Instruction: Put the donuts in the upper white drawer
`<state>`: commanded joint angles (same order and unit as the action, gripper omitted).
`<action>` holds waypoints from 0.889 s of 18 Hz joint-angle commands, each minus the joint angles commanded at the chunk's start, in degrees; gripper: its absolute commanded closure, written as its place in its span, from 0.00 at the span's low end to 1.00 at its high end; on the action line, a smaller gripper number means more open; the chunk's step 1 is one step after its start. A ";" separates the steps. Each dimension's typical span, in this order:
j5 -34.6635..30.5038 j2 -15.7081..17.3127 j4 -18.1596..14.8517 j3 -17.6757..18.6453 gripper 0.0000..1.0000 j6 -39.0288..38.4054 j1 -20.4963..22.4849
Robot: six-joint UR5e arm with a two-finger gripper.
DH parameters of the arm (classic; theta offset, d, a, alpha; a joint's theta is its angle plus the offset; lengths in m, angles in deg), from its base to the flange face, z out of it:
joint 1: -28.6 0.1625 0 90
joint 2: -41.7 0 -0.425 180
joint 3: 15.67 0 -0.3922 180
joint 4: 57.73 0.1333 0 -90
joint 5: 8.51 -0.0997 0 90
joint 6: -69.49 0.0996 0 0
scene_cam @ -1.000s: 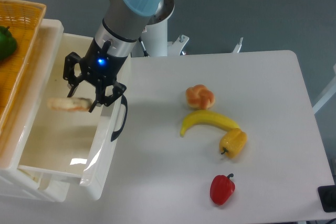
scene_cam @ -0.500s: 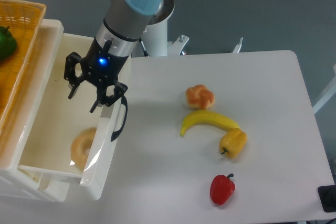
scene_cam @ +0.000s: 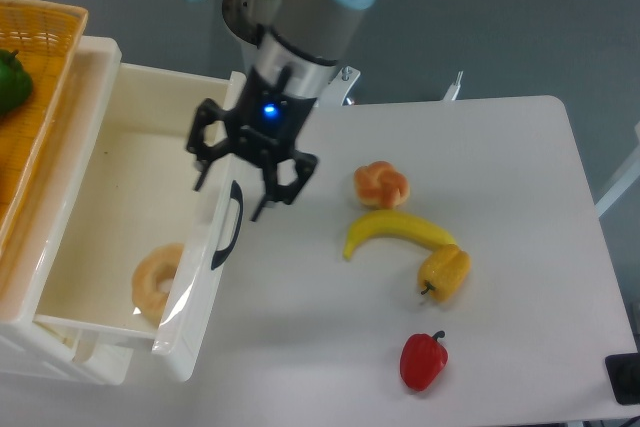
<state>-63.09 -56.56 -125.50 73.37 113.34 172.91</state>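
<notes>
The upper white drawer (scene_cam: 110,197) stands pulled open at the left, its curved black handle (scene_cam: 229,227) facing the table. The pale beige ring donut (scene_cam: 155,280) lies inside it against the front wall. The orange-tan flower-shaped donut (scene_cam: 381,184) sits on the white table, right of the drawer. My gripper (scene_cam: 236,189) is open and empty. It hangs over the drawer's front edge, above the handle, well left of the flower-shaped donut.
A yellow banana (scene_cam: 397,232) lies just below the flower-shaped donut. A yellow bell pepper (scene_cam: 445,272) and a red bell pepper (scene_cam: 423,360) lie further toward the front. A woven orange basket (scene_cam: 30,67) with a green pepper (scene_cam: 10,82) sits at the top left.
The ring donut dropped from the gripper into the drawer and now lies at its front. The open gripper has since moved right, from over the drawer to its front edge.
</notes>
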 joint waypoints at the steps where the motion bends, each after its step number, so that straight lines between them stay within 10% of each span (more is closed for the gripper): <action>1: -0.09 -0.27 0.35 -0.35 0.06 0.27 0.79; 6: -0.17 -1.50 0.62 -0.62 0.00 5.35 3.07; 16: -20.37 -2.82 0.62 -0.62 0.00 22.57 3.08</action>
<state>-83.46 -59.37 -124.88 72.75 135.91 175.99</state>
